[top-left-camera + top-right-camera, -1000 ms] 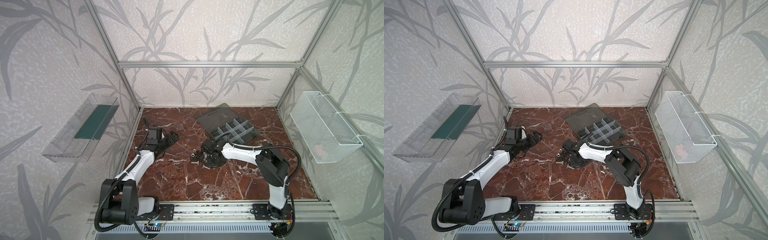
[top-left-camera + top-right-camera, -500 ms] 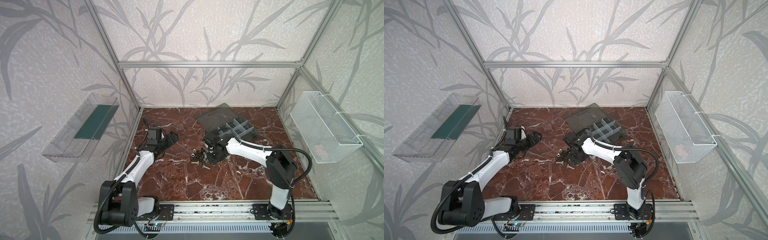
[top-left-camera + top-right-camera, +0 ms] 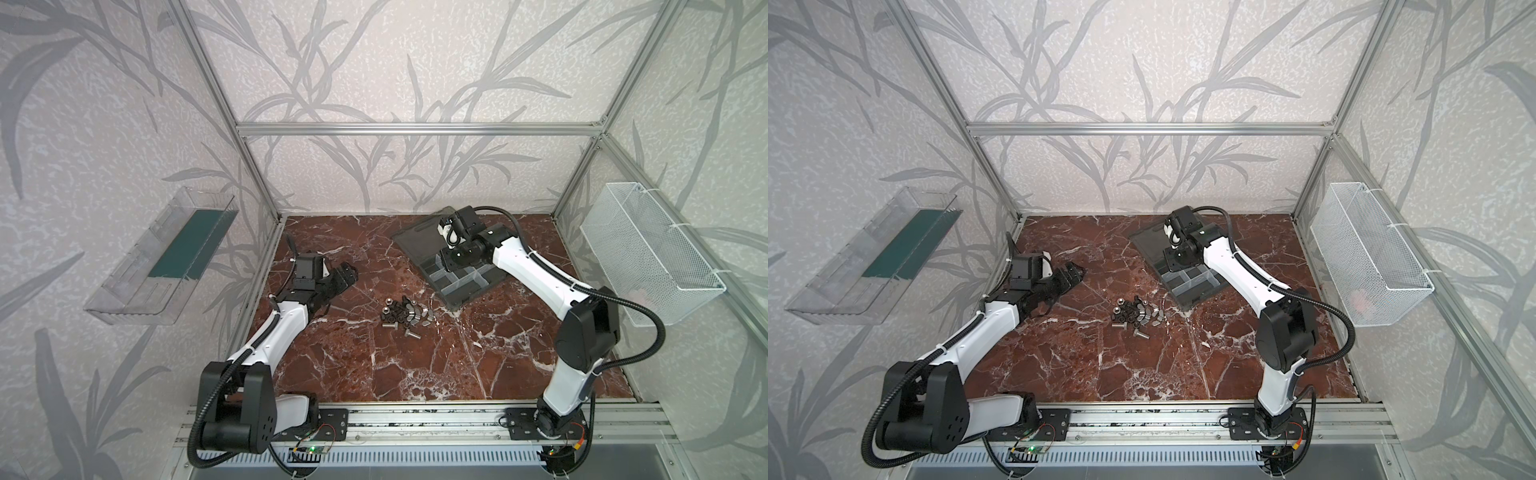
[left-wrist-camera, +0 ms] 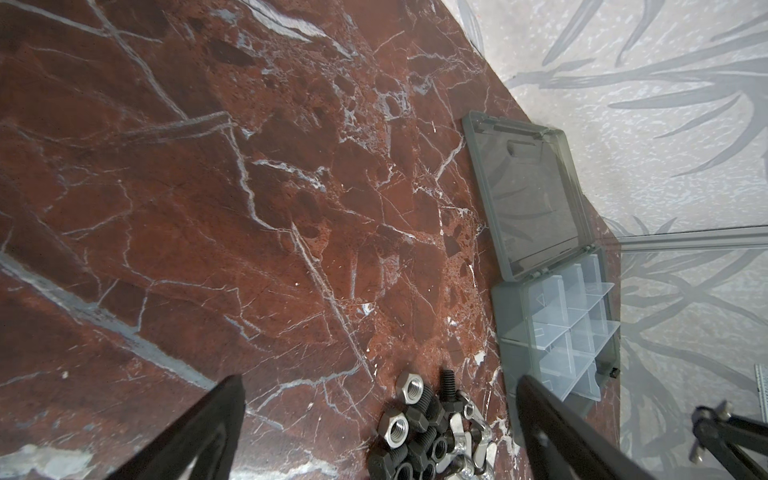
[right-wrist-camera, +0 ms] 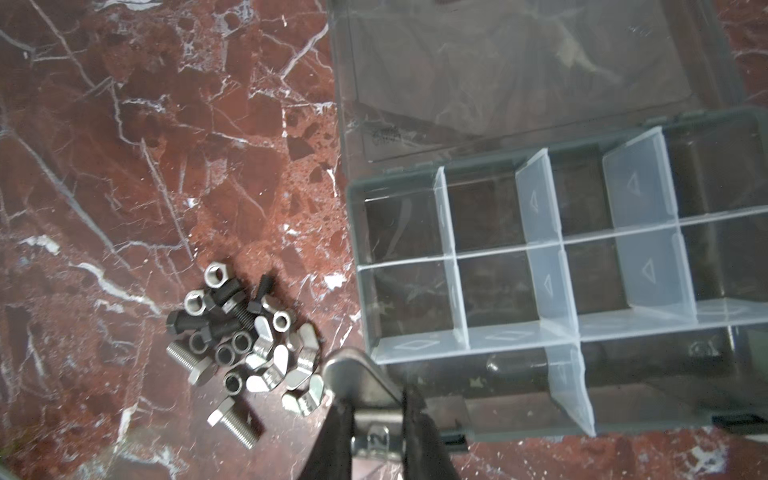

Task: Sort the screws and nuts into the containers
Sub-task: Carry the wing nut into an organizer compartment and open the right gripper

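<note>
A pile of black and silver screws and nuts lies mid-floor, with two silver screws loose at its front. The smoky-grey organiser's containers stand back right, lid flat open. In the right wrist view all compartments look empty. My right gripper hovers over the box's near-left corner, shut on a silver wing nut. My left gripper stands open, left of the pile, holding nothing.
A white wire-mesh basket hangs on the right wall and a clear plastic tray on the left wall. Aluminium frame posts ring the marble floor. The arms' base rail runs along the front edge.
My right gripper rose from the pile and swung back and right over the organiser, carrying the wing nut. The left arm stayed put.
</note>
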